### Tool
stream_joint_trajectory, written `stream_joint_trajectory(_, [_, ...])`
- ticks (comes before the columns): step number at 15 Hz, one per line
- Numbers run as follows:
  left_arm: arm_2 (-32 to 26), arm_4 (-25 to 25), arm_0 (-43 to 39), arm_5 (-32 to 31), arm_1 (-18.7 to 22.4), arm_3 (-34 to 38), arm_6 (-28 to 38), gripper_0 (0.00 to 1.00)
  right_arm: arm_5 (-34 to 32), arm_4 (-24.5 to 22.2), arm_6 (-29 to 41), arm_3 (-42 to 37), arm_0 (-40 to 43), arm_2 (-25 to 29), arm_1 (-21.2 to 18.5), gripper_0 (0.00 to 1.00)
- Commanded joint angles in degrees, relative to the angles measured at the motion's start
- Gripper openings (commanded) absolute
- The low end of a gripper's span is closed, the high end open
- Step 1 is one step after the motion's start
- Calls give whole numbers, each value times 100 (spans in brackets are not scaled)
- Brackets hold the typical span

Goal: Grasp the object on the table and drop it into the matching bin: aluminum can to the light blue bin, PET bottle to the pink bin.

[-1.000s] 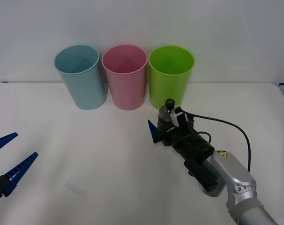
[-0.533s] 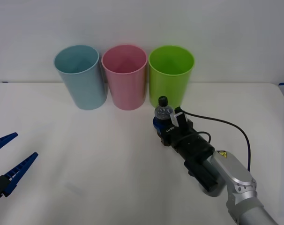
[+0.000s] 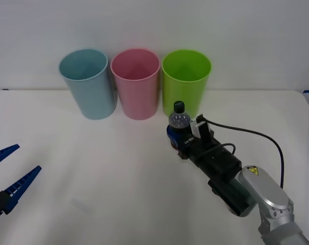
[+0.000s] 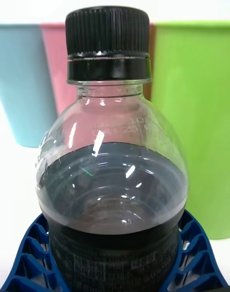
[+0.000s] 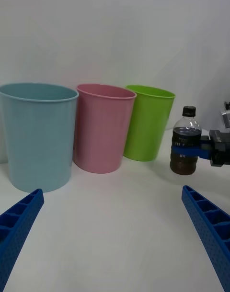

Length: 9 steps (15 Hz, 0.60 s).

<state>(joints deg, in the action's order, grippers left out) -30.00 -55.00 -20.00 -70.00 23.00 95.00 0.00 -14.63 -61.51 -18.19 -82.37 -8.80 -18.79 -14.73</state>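
The PET bottle [image 3: 178, 120] stands upright, with a dark body, a clear shoulder and a black cap. My right gripper [image 3: 174, 136] is shut on its lower body, just in front of the lime green bin. In the right wrist view the bottle [image 4: 112, 177] sits between the blue fingers [image 4: 28, 258]. In the left wrist view the bottle [image 5: 186, 146] has its base close to the white table [image 3: 103, 168]; I cannot tell if it touches. The pink bin [image 3: 136, 84] stands behind and to the left, with the light blue bin [image 3: 88, 84] beside it. My left gripper [image 3: 28, 157] waits open, low at the left.
A lime green bin [image 3: 186, 81] stands right of the pink one, directly behind the bottle. The three bins form a close row at the back of the table. A black cable [image 3: 256, 135] loops off the right wrist. Bare tabletop lies between the two arms.
The right gripper's fingers have closed on the bottle. Gripper and bottle have since shifted slightly right and up in the front view. The left arm has not moved.
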Motion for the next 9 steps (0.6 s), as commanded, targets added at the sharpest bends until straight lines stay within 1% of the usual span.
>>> stream_joint_trajectory(1, [0, 0, 0, 0, 0, 0, 0, 100, 22, -1, 650, -684, 212, -230, -320, 0])
stream_joint_trajectory(4, [0, 0, 0, 0, 0, 0, 0, 100, 13, -150, 1406, -1528, 405, -318, -637, 0])
stream_joint_trajectory(6, [0, 0, 0, 0, 0, 0, 0, 100, -5, -265, 1854, -1897, 449, -309, -751, 0])
stream_joint_trajectory(9, [0, 0, 0, 0, 0, 0, 0, 100, -13, -590, 2645, -2389, 440, -283, -918, 0])
